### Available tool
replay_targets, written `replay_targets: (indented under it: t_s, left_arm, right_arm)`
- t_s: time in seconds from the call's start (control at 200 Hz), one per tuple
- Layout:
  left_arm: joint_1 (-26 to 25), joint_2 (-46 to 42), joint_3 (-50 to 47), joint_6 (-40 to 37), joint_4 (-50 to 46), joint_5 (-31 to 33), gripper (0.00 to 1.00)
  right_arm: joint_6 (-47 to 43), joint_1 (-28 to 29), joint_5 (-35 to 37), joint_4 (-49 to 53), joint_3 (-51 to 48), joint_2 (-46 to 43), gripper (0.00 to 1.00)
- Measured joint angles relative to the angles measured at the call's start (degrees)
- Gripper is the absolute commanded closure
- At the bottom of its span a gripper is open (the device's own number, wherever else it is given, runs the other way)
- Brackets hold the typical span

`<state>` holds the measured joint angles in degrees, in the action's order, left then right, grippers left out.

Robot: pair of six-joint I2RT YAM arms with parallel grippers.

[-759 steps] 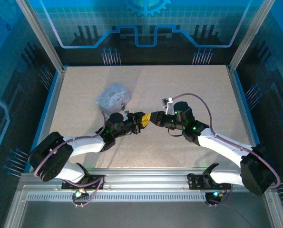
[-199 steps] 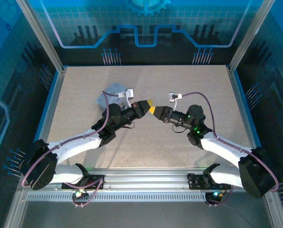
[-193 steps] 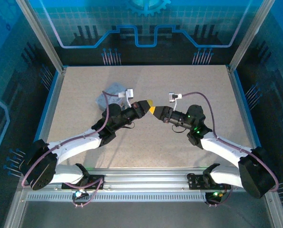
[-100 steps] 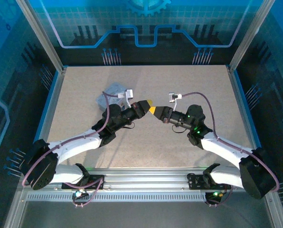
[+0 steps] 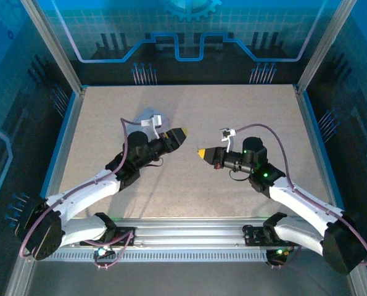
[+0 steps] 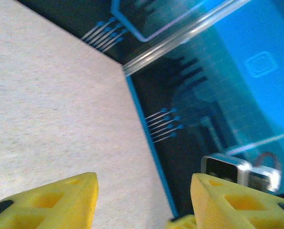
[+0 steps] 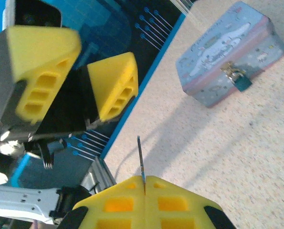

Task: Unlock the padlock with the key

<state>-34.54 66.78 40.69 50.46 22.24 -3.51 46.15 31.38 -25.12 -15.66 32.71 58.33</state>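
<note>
- The right gripper [image 7: 144,183] has its yellow fingers pressed tight together, pinching the key [image 7: 140,157]. The key is a thin dark sliver standing straight out from the seam between the fingertips.
- The left gripper [image 7: 82,76] hangs in the air across from it, a short way off. Its two yellow fingers [image 6: 51,200] are spread wide with nothing between them.
- From above, the two grippers point at each other over the middle of the table [image 5: 245,105] with a clear gap between their tips. The left one sits slightly farther back than the right.
- The padlock [image 7: 238,79] hangs from the clasp on the front of a pale blue cartoon box [image 7: 227,52]. It is small, with a brassy top and a darker, teal-looking body.
- The box lies flat on the table toward the far left, beyond the left gripper. It is well apart from the key and touched by neither arm.
- I cannot tell whether the shackle is latched or loose.
</note>
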Motion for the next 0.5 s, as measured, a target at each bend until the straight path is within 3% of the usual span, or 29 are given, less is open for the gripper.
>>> replay_targets:
  t_s: [0.13,0.365,0.5]
  left_arm:
    - [4.35,0.02,2.08,-2.82,-9.33,-1.09,0.35]
    - [8.66,4.26,12.24,-13.62,-25.68,0.07,0.09]
    - [9.66,10.03,19.69,-20.35,-33.35,2.93,0.04]
  right_arm:
    - [-4.24,-0.15,1.2,7.23,1.09,-1.97,1.0]
    - [-10.05,-0.26,3.39,16.76,2.67,-4.33,1.0]
    - [-11.76,-0.31,4.17,20.35,2.78,-4.57,0.99]
